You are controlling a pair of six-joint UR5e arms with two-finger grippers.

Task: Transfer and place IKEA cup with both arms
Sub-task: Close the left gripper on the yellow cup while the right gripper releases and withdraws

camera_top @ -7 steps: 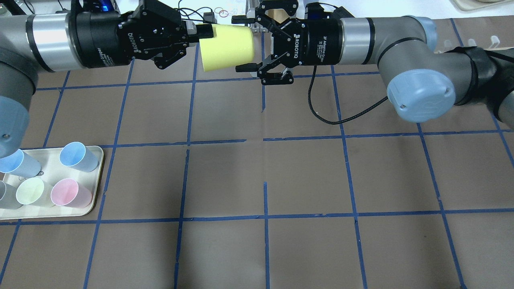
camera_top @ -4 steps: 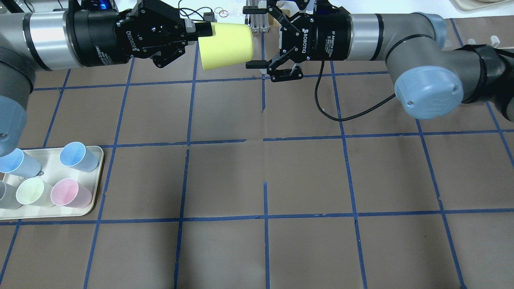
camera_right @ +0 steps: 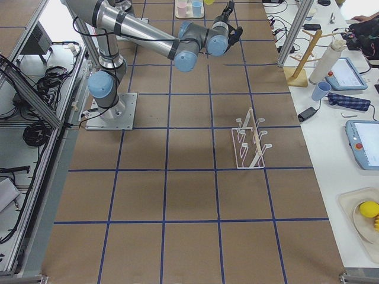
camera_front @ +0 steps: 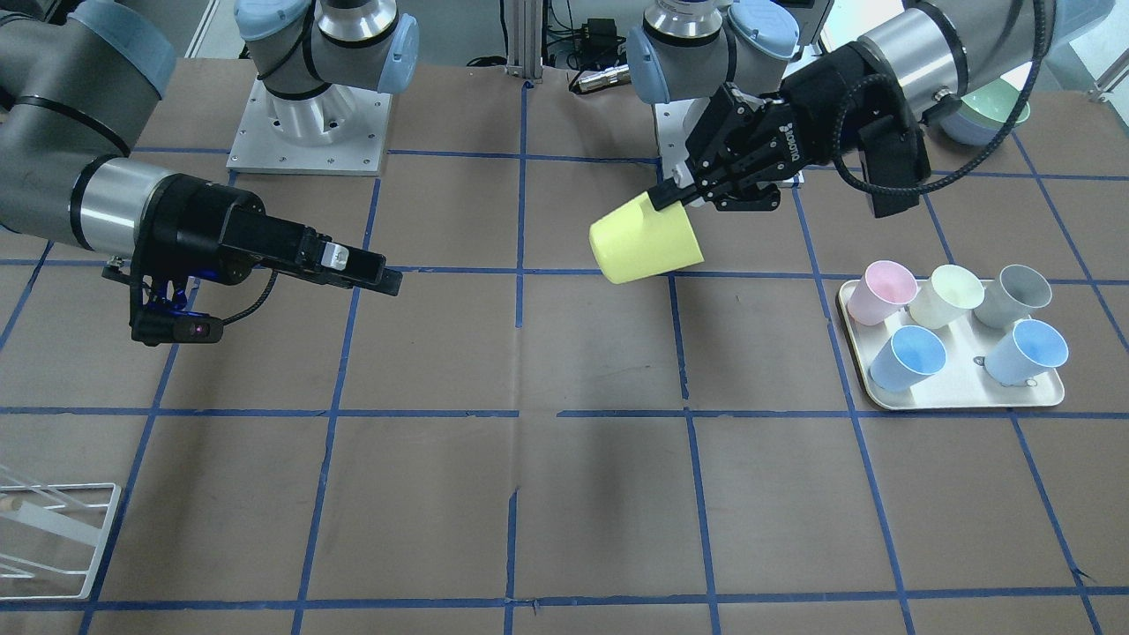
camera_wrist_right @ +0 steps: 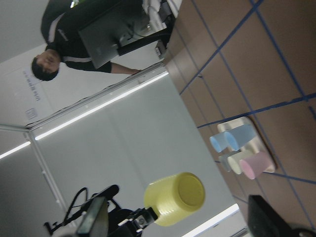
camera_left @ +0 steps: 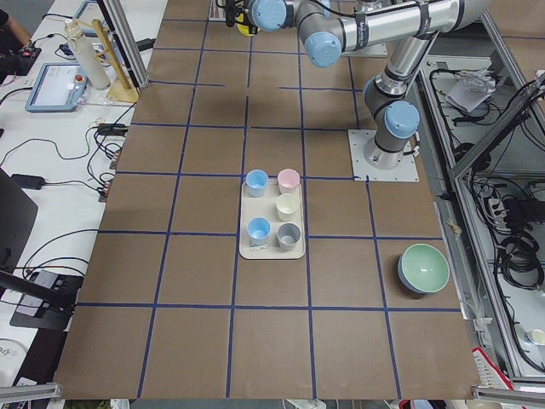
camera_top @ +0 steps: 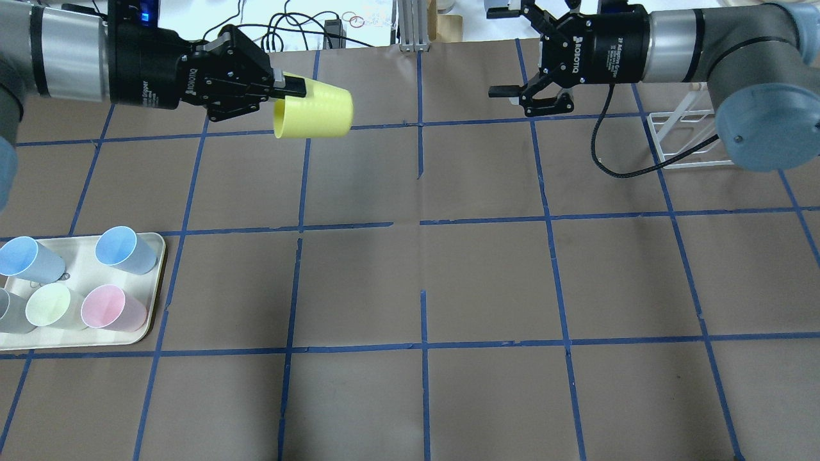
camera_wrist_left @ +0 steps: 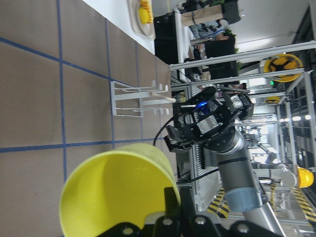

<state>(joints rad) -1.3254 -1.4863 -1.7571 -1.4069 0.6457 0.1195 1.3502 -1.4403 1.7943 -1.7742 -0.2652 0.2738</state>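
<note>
The bright yellow IKEA cup (camera_top: 314, 113) lies on its side in the air above the table's far half, mouth toward my left arm. My left gripper (camera_top: 289, 90) is shut on its rim, one finger inside and one outside. The cup also shows in the front view (camera_front: 646, 240), in the left wrist view (camera_wrist_left: 114, 191), and bottom-on in the right wrist view (camera_wrist_right: 175, 198). My right gripper (camera_top: 503, 51) is open and empty, well to the right of the cup and pointing at it. In the front view it (camera_front: 381, 281) shows edge-on.
A cream tray (camera_top: 158, 259) at the near left holds several pastel cups, among them two light blue (camera_top: 125, 250), a pale yellow-green (camera_top: 49, 305) and a pink (camera_top: 106, 307). A white wire rack (camera_top: 685, 137) stands at the far right. A green bowl (camera_front: 988, 110) sits by the left arm's base.
The two grippers have drawn apart. My left gripper has carried the cup left and a little nearer. My right gripper has pulled back to the right, still open.
</note>
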